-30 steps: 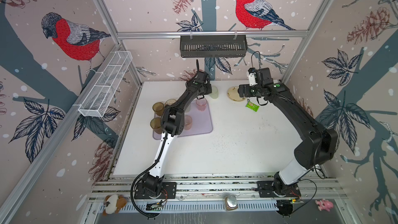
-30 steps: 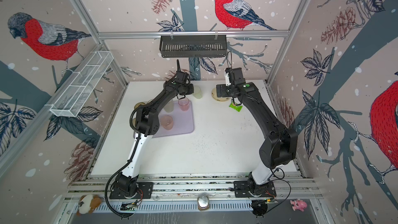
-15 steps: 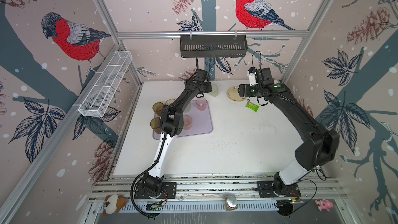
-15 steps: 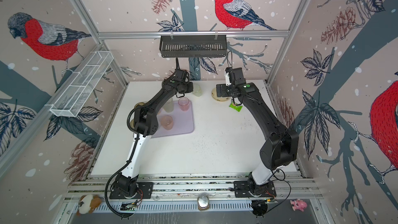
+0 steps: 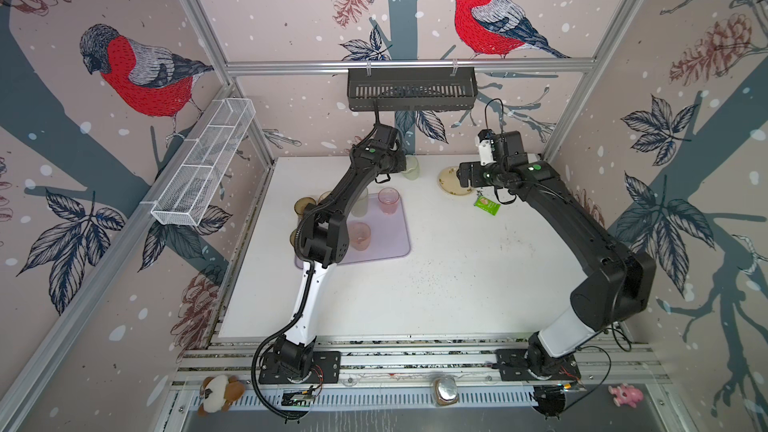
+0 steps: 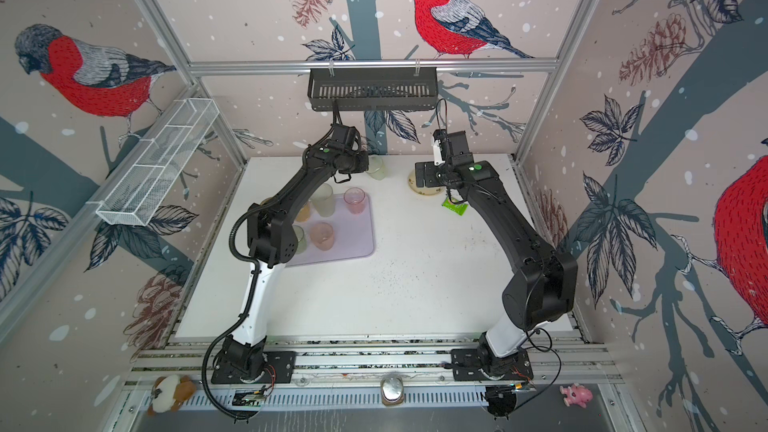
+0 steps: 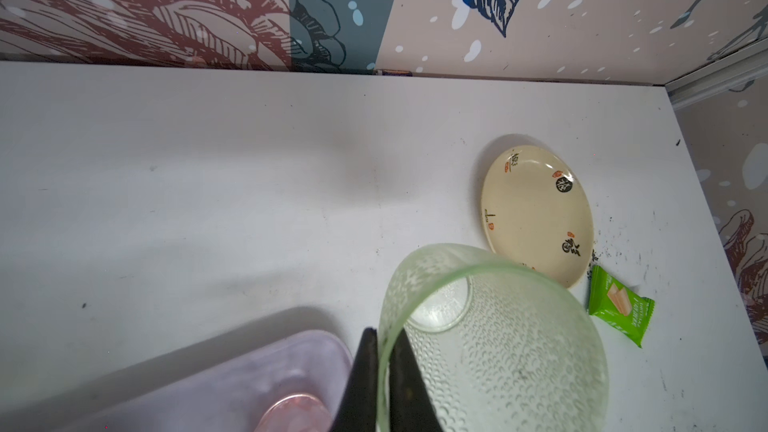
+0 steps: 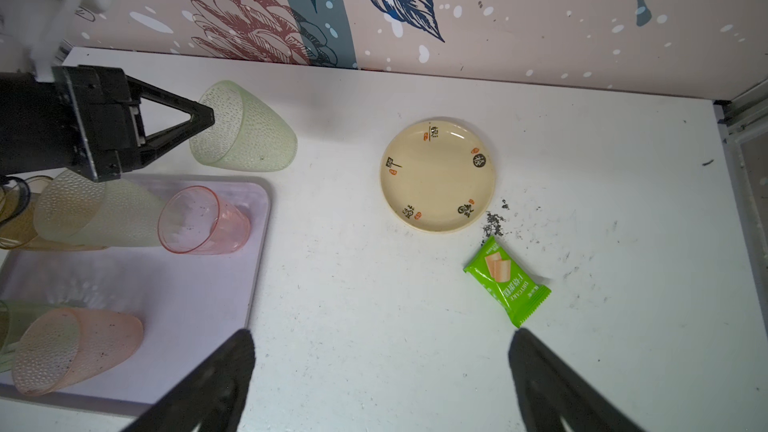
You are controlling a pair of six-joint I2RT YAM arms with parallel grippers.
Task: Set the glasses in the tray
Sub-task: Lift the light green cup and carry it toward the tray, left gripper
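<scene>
Beyond the tray [image 8: 259, 243], near the back wall, your left tool [image 8: 203, 118] is clamped on the pale green glass [image 8: 253, 143] at its rim. Tray's just beside it, left arm nearer. Right tool [image 8: 380, 338] spread wide, empty.

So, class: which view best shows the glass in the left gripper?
The right wrist view: the whole glass shows, with the left gripper pinching its rim. The left wrist view crops the glass close. In both top views the glass is small, partly behind the arm.
</scene>
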